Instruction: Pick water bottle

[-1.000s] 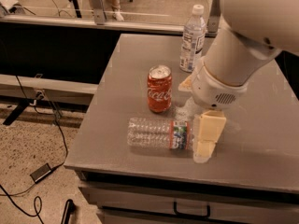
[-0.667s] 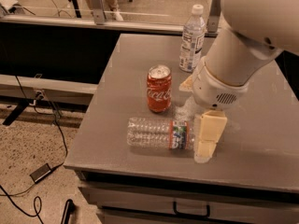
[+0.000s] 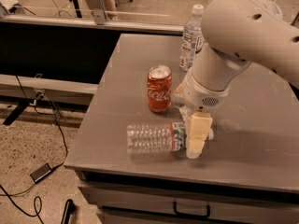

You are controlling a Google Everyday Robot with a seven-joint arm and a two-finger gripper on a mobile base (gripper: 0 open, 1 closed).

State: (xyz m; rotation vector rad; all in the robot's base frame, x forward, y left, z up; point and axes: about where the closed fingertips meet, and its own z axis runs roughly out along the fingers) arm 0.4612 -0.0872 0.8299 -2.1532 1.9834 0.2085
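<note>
The water bottle (image 3: 152,138) is clear ribbed plastic and lies on its side near the front edge of the grey table (image 3: 252,157), its base to the left. Its green and orange label band (image 3: 178,135) is at the right end. My gripper (image 3: 196,143) hangs down from the large white arm (image 3: 233,36) at the bottle's right end, over the neck. The cap shows just right of the gripper's cream finger. I cannot see whether it touches the bottle.
A red Coca-Cola can (image 3: 159,88) stands upright just behind the bottle, close to the arm's wrist. A second bottle with a big white-blue label (image 3: 191,38) stands at the back of the table. Cables lie on the floor (image 3: 42,171) to the left.
My gripper has shifted a little to the left, closer over the bottle's neck end. The bottle has shifted slightly to the front; the can has not moved.
</note>
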